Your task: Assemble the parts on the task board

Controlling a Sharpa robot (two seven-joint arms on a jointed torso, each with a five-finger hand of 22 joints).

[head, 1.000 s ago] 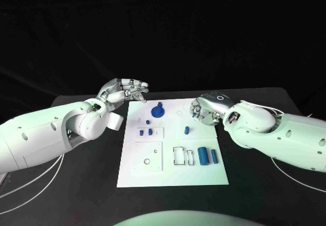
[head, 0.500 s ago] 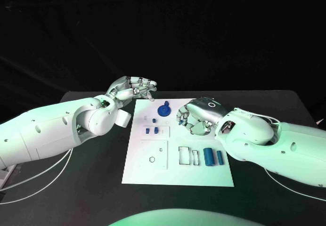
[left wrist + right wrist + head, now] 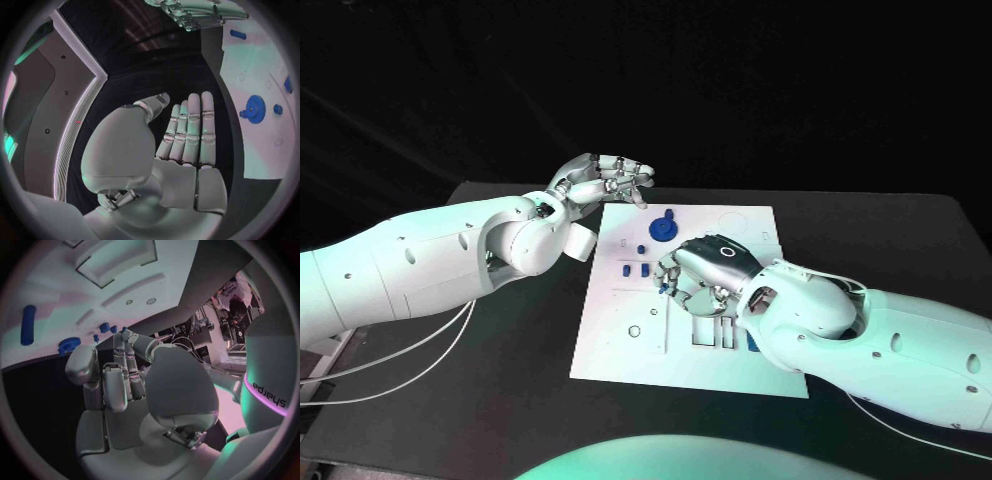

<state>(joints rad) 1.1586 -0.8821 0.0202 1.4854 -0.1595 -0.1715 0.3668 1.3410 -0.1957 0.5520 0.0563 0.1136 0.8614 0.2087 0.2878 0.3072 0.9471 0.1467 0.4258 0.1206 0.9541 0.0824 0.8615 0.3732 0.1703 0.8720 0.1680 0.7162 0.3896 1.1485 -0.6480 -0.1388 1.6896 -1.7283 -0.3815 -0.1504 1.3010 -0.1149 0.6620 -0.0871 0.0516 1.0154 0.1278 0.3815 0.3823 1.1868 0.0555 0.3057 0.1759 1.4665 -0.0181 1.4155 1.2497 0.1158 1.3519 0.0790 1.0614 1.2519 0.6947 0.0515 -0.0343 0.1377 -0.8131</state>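
Your right hand (image 3: pixel 697 272) hovers low over the board (image 3: pixel 625 345) middle, fingers curled, holding a small blue part; it may knock the small parts (image 3: pixel 635 271) under it. Your left hand (image 3: pixel 606 180) waits at the far corner, fingers together, empty.

The right robot hand (image 3: pixel 700 270) covers part of the task board (image 3: pixel 625 350), perhaps hiding parts.

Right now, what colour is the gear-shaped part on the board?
Blue; the gear-shaped part shows best in the left wrist view.
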